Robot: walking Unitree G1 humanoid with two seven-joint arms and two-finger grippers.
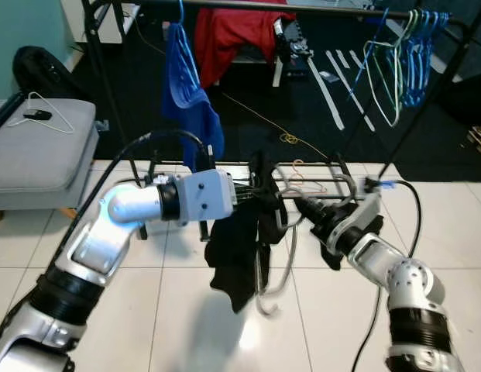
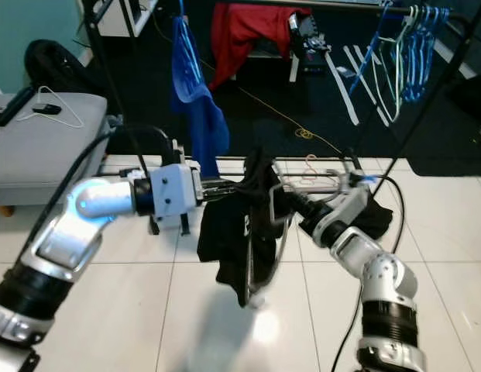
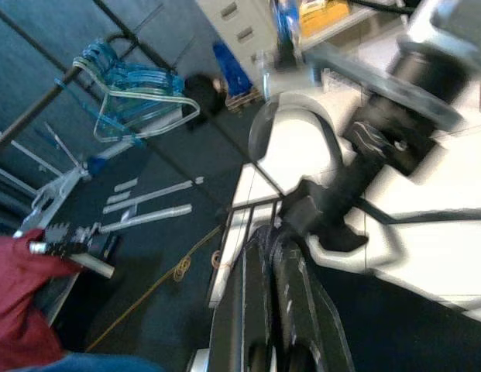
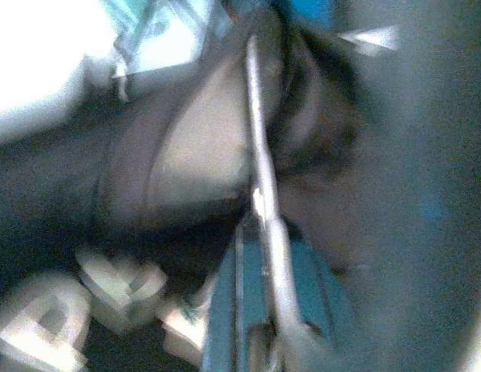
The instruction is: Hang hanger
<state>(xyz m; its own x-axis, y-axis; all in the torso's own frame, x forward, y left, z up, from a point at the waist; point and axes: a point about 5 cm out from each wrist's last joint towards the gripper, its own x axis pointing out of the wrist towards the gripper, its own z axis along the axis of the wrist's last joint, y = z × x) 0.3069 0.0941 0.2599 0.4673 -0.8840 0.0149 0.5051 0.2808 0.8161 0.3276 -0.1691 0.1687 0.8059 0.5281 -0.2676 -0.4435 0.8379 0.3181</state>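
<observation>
**Both grippers meet at a garment-draped hanger, below the rail**

The hanger [image 1: 277,256], pale grey wire, hangs in mid-air between the two arms, with a black garment [image 1: 242,252] draped over it and sagging toward the white tiled floor [image 1: 178,310]. Its lower loop shows beneath and to the right of the cloth. It sits well below the clothes rail [image 1: 302,8] that crosses the top of the scene, and is not hooked on it.

The left gripper [image 1: 252,194] reaches in from the left of the hanger, its black fingers buried in the top of the garment; they look closed on the cloth and wire, though the fabric hides the tips. In the left wrist view the two fingers [image 3: 283,310] lie tight together. The right gripper [image 1: 298,205] comes in from the right of the hanger, its tip at the wire near the top. The right wrist view is blurred, showing a thin metal wire [image 4: 259,194] running past; whether these fingers are open or closed I cannot tell.

Farther from the hanger, behind and above it, a blue garment [image 1: 186,93] hangs from the rail, with a red garment [image 1: 236,35] beside that. At the rail's right end is a cluster of blue and pale empty hangers [image 1: 403,62]. Far left of the hanger stands a grey cushioned seat [image 1: 39,155] with a white wire hanger [image 1: 42,116] lying on it.
</observation>
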